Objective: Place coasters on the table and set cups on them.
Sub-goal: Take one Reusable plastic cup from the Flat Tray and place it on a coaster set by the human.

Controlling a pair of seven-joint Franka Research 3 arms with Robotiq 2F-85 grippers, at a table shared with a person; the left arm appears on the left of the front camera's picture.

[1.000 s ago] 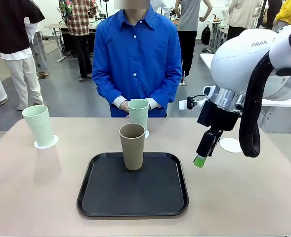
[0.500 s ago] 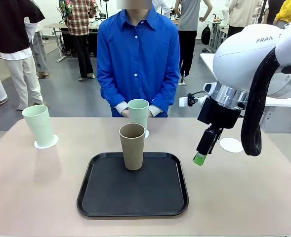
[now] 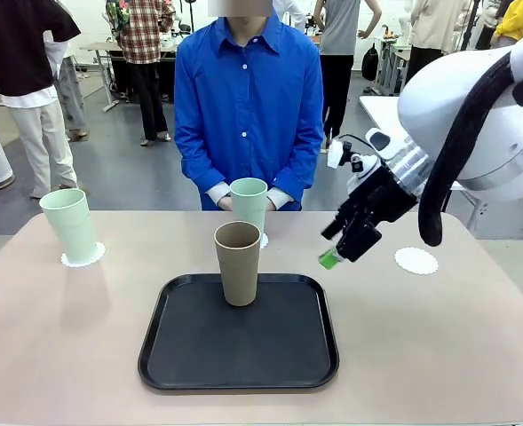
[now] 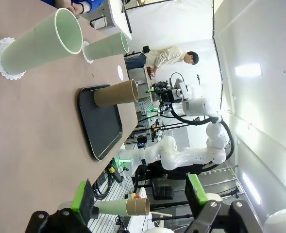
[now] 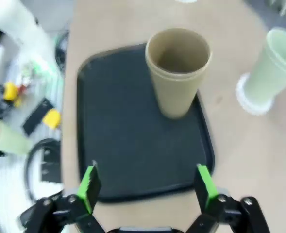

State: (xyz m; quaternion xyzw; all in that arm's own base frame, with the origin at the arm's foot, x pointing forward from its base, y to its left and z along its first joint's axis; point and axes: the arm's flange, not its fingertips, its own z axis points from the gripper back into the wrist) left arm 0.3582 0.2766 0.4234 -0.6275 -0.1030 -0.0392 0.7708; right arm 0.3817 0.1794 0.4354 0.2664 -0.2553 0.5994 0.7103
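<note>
1. The tan bench (image 3: 57, 346) runs the full width. A person (image 3: 248, 106) in a blue shirt stands at its far edge.
2. The right arm (image 3: 474, 115) comes in from the right with its wrist tipped down toward the middle. The right jaws hang in the air above the bench, off the tray's far right corner. They are spread wide and hold nothing. From their own wrist camera they look down onto the tray and the brown cup.
3. The left jaws, seen from their own wrist camera, are also spread wide and empty, well apart from the cups.
4. The black tray (image 3: 243, 355) lies flat on the near middle of the bench.
5. The brown cup (image 3: 238, 264) stands upright on the tray, close to its far edge.
6. One mint cup (image 3: 68, 225) stands upright at the far left on a coaster (image 3: 85, 259).
7. The second mint cup (image 3: 249, 202) stands upright just beyond the tray, in front of the person. The lacy edge of its coaster (image 3: 264, 240) peeks out at its base.
8. The third coaster (image 3: 416, 260) lies bare on the bench at the right, near the right jaws but apart from them.
</note>
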